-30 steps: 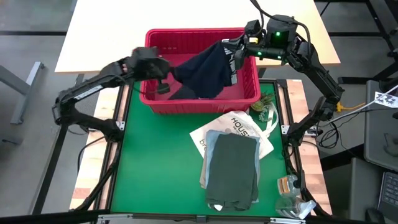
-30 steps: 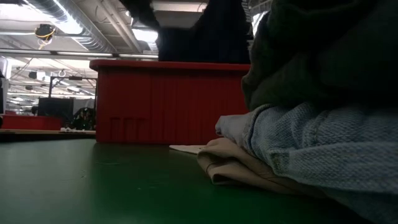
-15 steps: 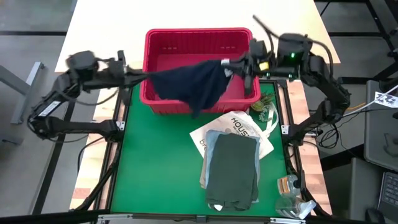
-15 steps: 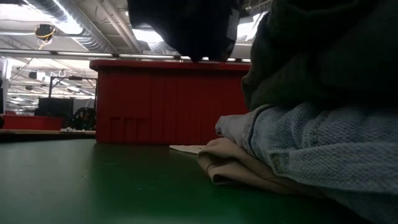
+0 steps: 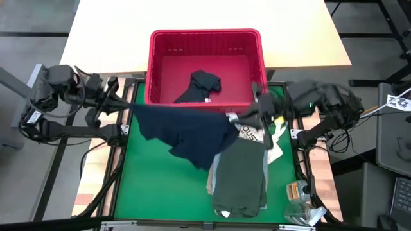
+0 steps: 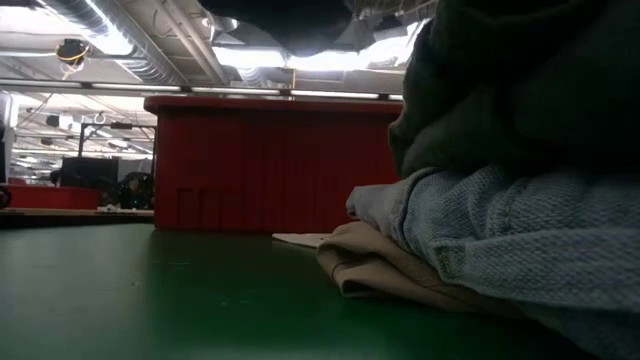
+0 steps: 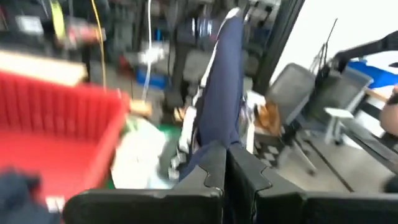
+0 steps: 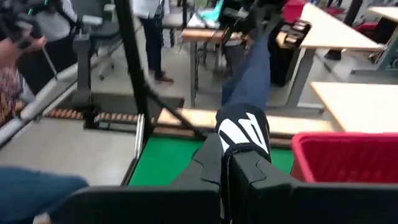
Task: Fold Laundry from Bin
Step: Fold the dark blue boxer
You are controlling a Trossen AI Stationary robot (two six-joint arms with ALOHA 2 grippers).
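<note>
Navy shorts (image 5: 192, 131): stretched in the air between my two grippers, above the green mat (image 5: 154, 186) just in front of the bin (image 5: 205, 38), sagging in the middle. My left gripper (image 5: 119, 101) pinches one end at the mat's left edge, fingers clamped on the cloth; my right gripper (image 5: 257, 115) pinches the white-lettered waistband (image 8: 244, 134) near the bin's front right corner, likewise clamped. My right arm is blurred in the high view, so its fingertips are hard to make out there; the wrist views show the cloth running from between each pair of fingers. Bin: red, at the mat's far edge, one dark garment (image 5: 200, 86) crumpled inside. Folded stack (image 5: 241, 170): olive piece on top, blue and beige beneath, lying on a white tote (image 5: 247, 128), partly covered by the hanging shorts. Low view: the stack fills the right side, and the shorts show only as a dark shape cut off by the upper edge.
</note>
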